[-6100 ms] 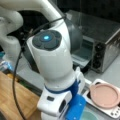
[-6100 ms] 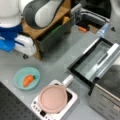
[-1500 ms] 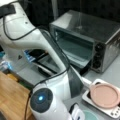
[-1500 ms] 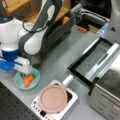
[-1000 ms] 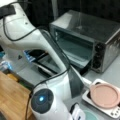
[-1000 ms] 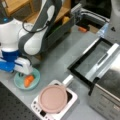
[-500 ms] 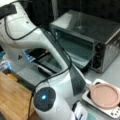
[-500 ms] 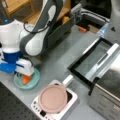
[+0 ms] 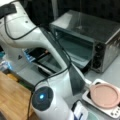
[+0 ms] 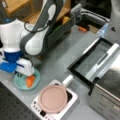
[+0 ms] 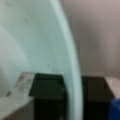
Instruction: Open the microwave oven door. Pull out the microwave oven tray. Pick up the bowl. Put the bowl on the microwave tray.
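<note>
In a front view the microwave oven [image 9: 87, 42] stands open, its door [image 9: 47, 62] dropped flat; the gripper is hidden. In a front view the gripper [image 10: 24, 70] sits down on the bowl [image 10: 26, 81], at the left. The wrist view shows the rim [image 11: 72, 62] running between the black fingers [image 11: 48, 95], straddled; whether they grip I cannot tell.

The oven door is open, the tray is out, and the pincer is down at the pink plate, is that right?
Not quite. The oven door is open and the tray is out, but the pincer is at the teal bowl, not the pink plate. The wrist view shows its fingers straddling the bowl's rim.
</note>
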